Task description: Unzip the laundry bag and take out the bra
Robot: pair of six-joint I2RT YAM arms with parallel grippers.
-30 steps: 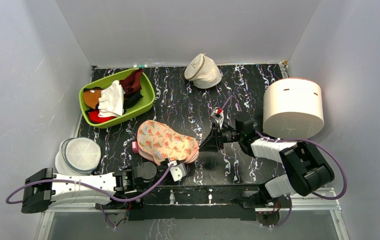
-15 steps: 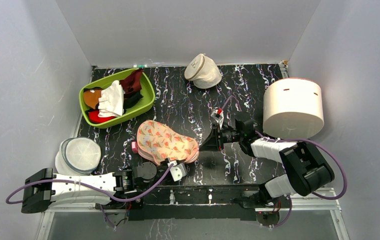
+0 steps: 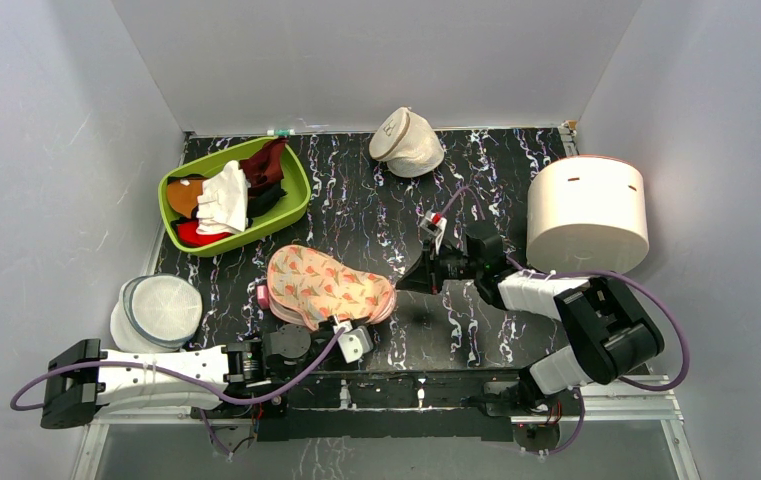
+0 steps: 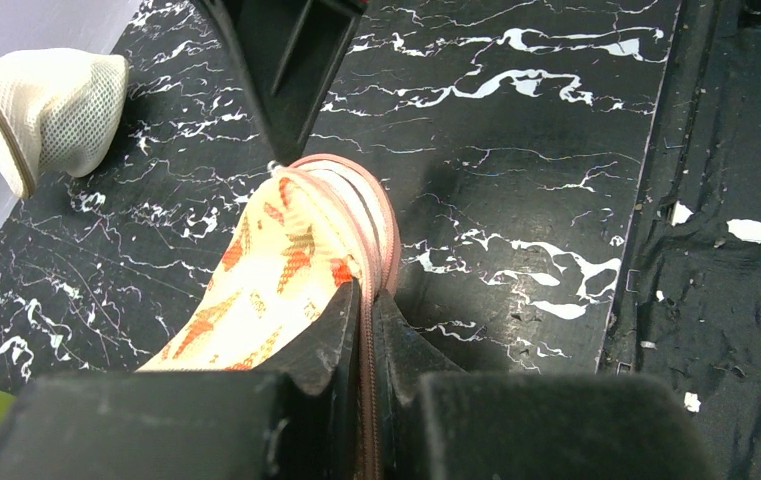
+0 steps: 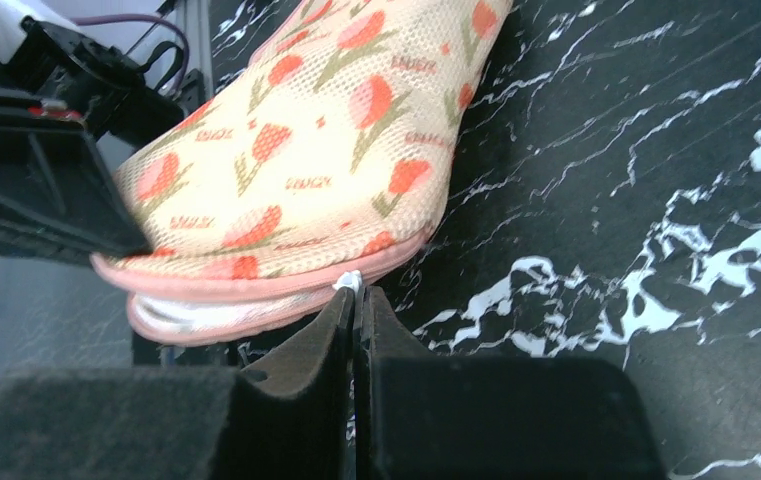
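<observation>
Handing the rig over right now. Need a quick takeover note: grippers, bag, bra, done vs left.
Left gripper: jaws shut on the zip edge of the laundry bag, on its near side.
Right gripper: jaws shut on what looks like the white zip pull at the bag's right end.
The bag lies on the table, front centre, between the two arms. No bra in view, presumably inside the bag.
Done: both grips are set.
Left: draw the pull along the zip, open the bag, take out the bra.
</observation>
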